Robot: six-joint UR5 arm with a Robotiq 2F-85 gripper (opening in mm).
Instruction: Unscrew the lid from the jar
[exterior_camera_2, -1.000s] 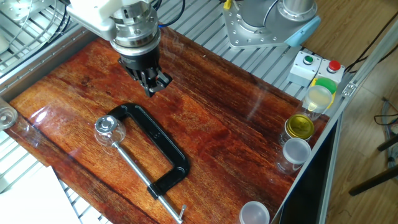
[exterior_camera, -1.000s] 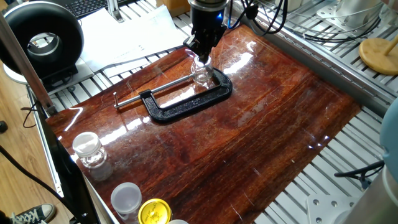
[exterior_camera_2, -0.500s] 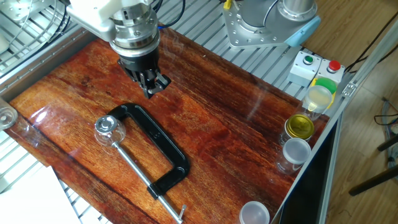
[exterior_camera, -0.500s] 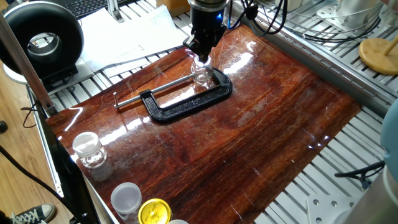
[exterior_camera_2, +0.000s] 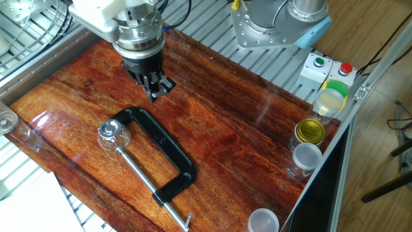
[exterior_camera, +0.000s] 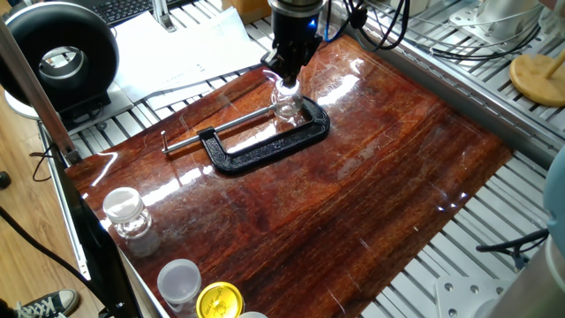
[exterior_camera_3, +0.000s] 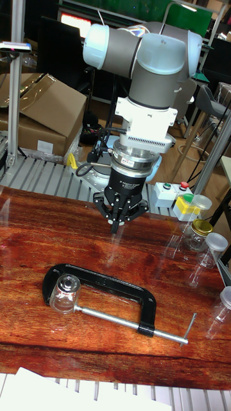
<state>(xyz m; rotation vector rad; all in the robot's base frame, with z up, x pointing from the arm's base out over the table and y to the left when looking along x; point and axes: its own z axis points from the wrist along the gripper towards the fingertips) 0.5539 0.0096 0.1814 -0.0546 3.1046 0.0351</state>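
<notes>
The small clear jar [exterior_camera_2: 114, 137] stands upright on the wooden board, clamped in the black C-clamp [exterior_camera_2: 168, 154] between its screw and its curved end. The jar's silver round lid [exterior_camera_2: 107, 129] sits on its neck. The jar [exterior_camera_3: 64, 294] and the clamp [exterior_camera_3: 122, 289] also show in the tall view, and the jar [exterior_camera: 284, 103] in the first fixed view. My gripper [exterior_camera_2: 159, 91] hangs above the board beyond the clamp, apart from the jar. Its fingers meet in a point [exterior_camera_3: 115, 225] with nothing seen between them. In the first fixed view the gripper [exterior_camera: 287, 78] lines up just over the jar.
At one board corner stand a larger clear jar with a bulbous top [exterior_camera: 124, 216], a clear jar with a whitish lid and a yellow lid [exterior_camera: 219, 300]. Several jars [exterior_camera_2: 308, 143] line the other side. A button box [exterior_camera_2: 328, 67] sits past the board.
</notes>
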